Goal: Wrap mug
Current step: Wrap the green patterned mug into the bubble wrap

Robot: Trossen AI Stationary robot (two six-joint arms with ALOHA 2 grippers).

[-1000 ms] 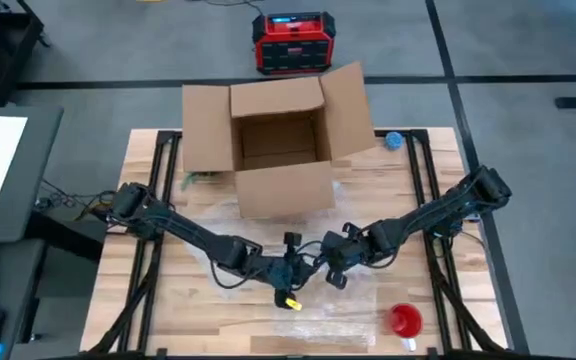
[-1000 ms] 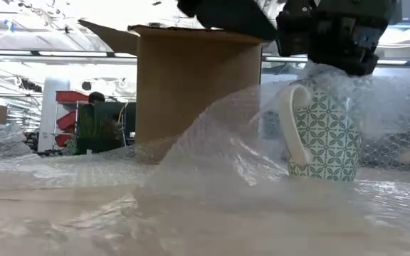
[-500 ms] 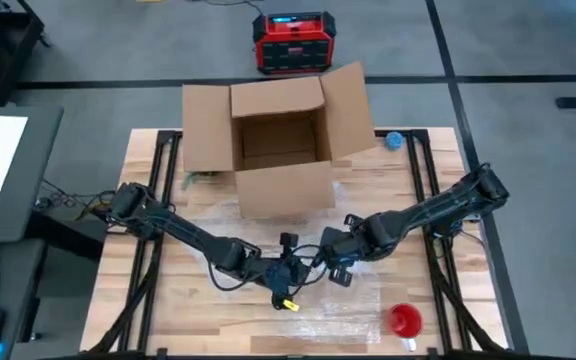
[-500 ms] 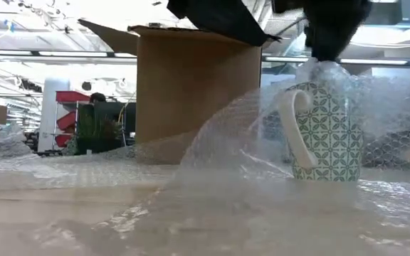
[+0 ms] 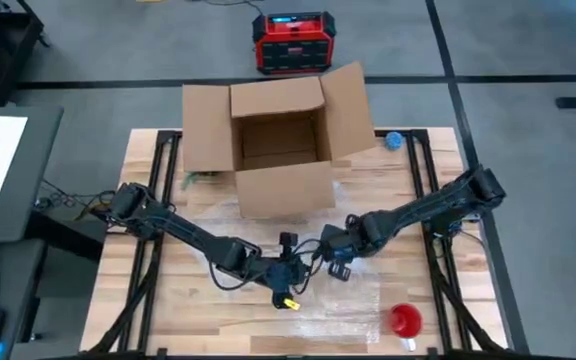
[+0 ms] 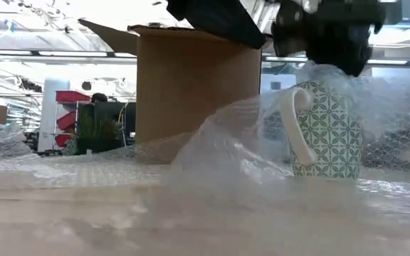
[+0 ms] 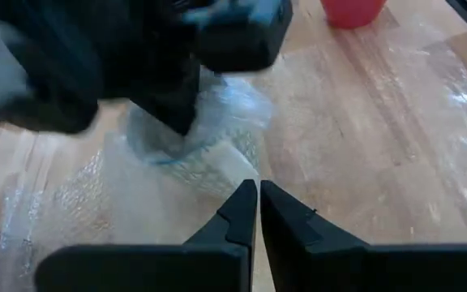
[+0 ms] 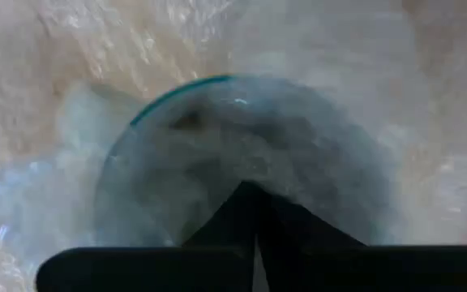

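High view: both arms meet below the open cardboard box (image 5: 276,150). Low view: we see the teal-patterned white mug (image 6: 324,128) upright under clear bubble wrap (image 6: 226,153). Wrist views: left gripper (image 7: 258,203) closed, empty; right gripper (image 8: 255,212) pinches wrap above the mug's mouth.

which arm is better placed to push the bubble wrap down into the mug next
The right, probably. The right gripper is directly over the mug, fingers shut, pointing into its wrap-covered mouth. The left gripper, also shut, sits off to the side, not holding the bubble wrap.
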